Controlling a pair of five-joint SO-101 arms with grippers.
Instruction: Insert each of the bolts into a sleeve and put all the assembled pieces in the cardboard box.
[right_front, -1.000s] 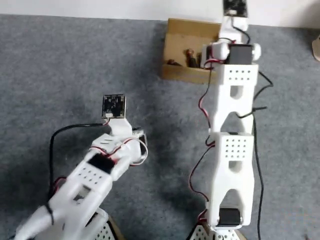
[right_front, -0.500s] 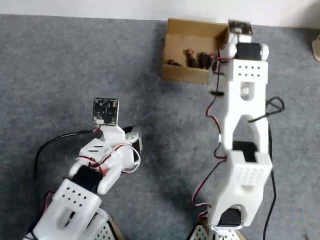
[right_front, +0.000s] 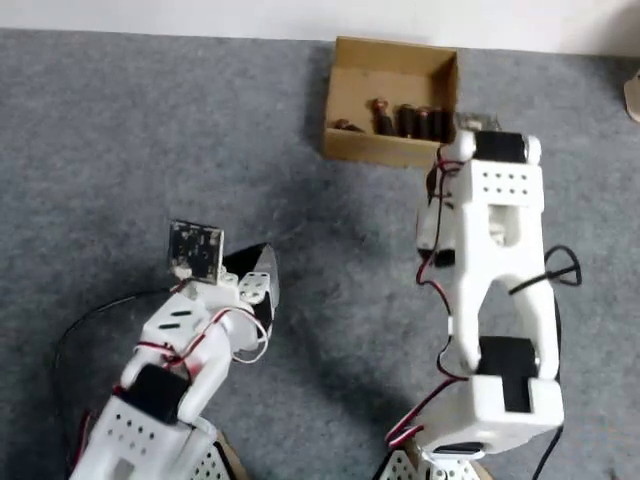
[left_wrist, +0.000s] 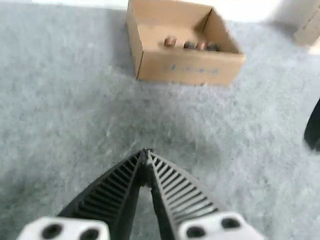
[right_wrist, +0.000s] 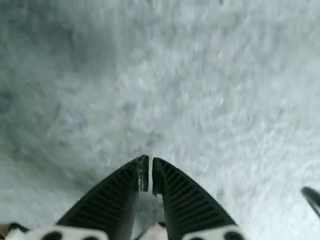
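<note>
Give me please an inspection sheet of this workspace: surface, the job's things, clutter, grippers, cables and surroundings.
Surface: grey mat, fuzzy texture.
Job's things: cardboard box at the far side, open on top; several assembled pieces lie in a row inside.
Clutter: nothing seen.
Grippers: left gripper shut and empty, over the mat, pointing toward the box; right gripper shut and empty, over bare mat.
Cables: red and white wires run along the right arm; black cable loops from the left arm.
Surroundings: white wall behind the mat; beige object at the edge.

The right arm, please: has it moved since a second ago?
Yes. The right arm has drawn back from over the cardboard box toward its own base.
</note>
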